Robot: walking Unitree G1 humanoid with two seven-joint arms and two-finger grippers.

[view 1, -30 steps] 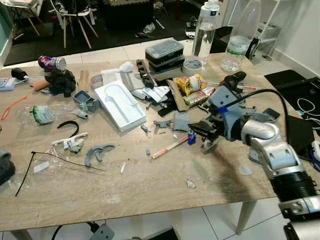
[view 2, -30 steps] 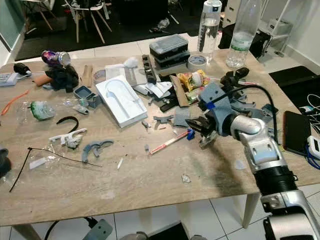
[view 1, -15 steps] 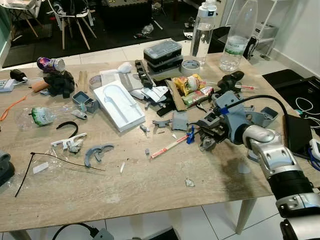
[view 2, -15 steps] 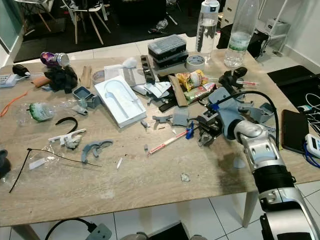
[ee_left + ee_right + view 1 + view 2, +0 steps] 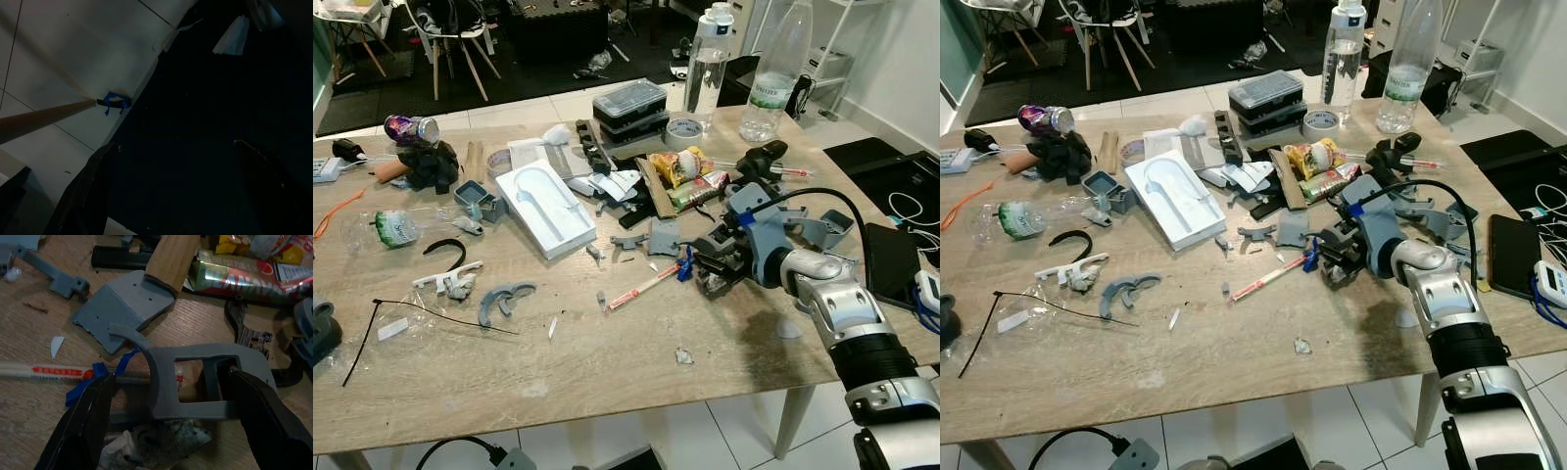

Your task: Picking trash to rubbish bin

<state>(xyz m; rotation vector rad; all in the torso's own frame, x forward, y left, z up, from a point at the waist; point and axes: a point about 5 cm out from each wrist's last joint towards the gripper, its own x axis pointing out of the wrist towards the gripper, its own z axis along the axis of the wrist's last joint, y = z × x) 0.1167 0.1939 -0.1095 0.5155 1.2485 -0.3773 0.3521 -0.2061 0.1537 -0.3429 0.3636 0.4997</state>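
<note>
Down on the desk (image 5: 607, 372), right of centre, the right claw (image 5: 168, 396) sits low, 2 fingers (image 5: 80, 428) spread wide around a grey plastic bracket (image 5: 195, 382) and a crumpled wad (image 5: 156, 440) of trash. Touching the bracket lies a paper-wrapped stick (image 5: 646, 287) with blue tape. Snack wrappers (image 5: 690, 176) crowd just beyond. Bare wood opens toward the near edge. Left claw hangs in shade; its spread I cannot tell.

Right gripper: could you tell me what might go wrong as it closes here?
The right gripper is open around a grey frame lying over a chopstick with blue tape, so it may lift both. Crumpled tissue sits between the fingers too, and could cushion the grip. The flat grey plate is close by and might get nudged.
</note>
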